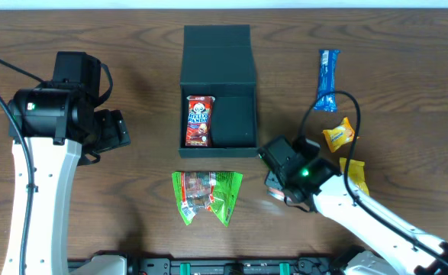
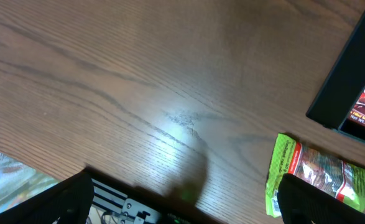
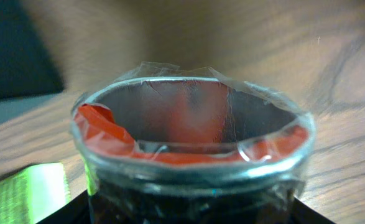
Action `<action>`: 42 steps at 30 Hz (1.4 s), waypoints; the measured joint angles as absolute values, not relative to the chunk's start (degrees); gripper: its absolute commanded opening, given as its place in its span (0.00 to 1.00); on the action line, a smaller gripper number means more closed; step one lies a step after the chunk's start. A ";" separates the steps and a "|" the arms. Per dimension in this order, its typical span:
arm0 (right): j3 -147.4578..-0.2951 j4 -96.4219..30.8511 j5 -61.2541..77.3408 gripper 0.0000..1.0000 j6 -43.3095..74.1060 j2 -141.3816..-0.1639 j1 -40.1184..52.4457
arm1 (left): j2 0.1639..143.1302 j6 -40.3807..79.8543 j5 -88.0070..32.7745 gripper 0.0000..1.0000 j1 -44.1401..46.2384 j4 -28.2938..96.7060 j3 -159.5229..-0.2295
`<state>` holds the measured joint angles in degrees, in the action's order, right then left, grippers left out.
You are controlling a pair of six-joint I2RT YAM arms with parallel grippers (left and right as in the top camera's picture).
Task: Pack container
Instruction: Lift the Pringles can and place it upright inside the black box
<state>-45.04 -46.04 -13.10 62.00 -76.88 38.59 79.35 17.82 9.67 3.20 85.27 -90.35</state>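
Container (image 1: 235,114) lies open, just beside right fingers (image 3: 73,211) clasping a packet (image 3: 188,146).

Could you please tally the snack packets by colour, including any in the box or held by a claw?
Red packets: 2, one in the box, one in the right claw.
Green packet: 1, though it may be two overlapped.
Blue packet: 1.
Yellow packets: 2.
Total: 6.
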 measured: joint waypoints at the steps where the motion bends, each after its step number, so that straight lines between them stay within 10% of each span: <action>1: -46.81 -47.27 -13.26 0.44 60.69 -76.88 38.59 | 79.35 17.82 9.65 0.95 3.20 85.27 -90.35; 42: -78.39 -37.56 -10.33 0.42 33.91 -105.97 38.59 | 79.35 17.98 9.67 0.95 3.20 85.25 -90.35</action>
